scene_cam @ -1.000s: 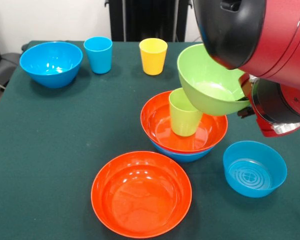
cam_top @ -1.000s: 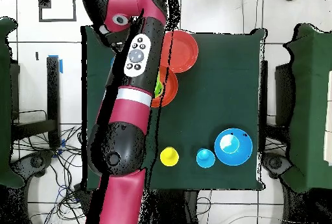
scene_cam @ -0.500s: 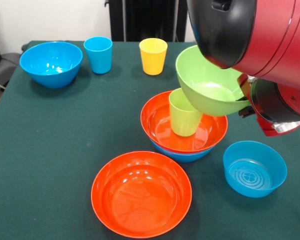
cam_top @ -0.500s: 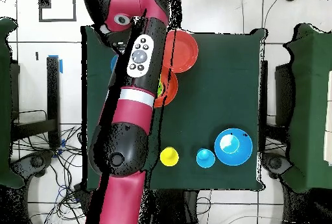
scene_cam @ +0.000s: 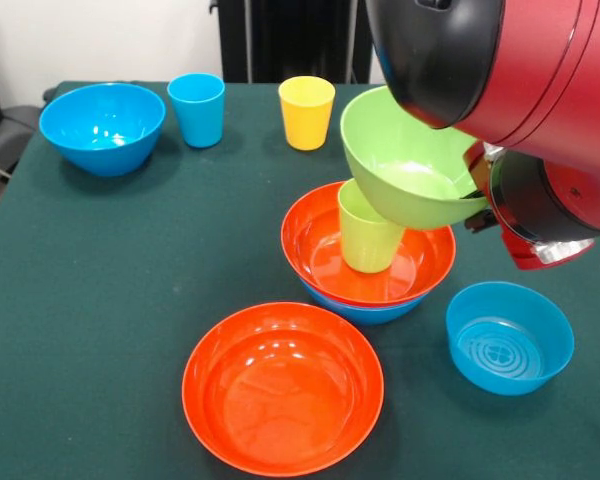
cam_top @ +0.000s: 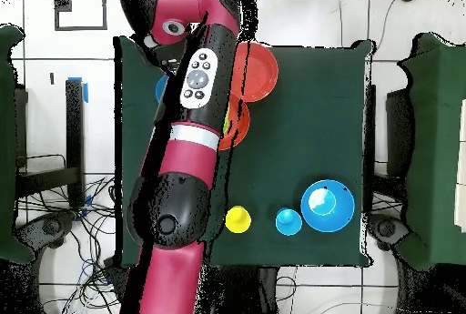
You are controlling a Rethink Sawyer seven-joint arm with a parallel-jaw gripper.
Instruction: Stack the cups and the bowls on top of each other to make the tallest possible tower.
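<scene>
My gripper is shut on the right rim of the lime green bowl and holds it tilted in the air, just above and to the right of the green cup. The cup stands upright in an orange bowl nested in a blue bowl. The bowl's lower edge overlaps the cup's rim; I cannot tell if they touch. A second orange bowl sits at the front. In the overhead view the arm hides the green bowl and cup. The red cup is out of view.
A small blue bowl sits right of the stack. A deep blue bowl, a blue cup and a yellow cup stand along the far edge. The arm's bulky red and black links hang over the right side.
The green bowl, held in my gripper, has shifted left in the front view, closer over the green cup. Nothing else moved.
</scene>
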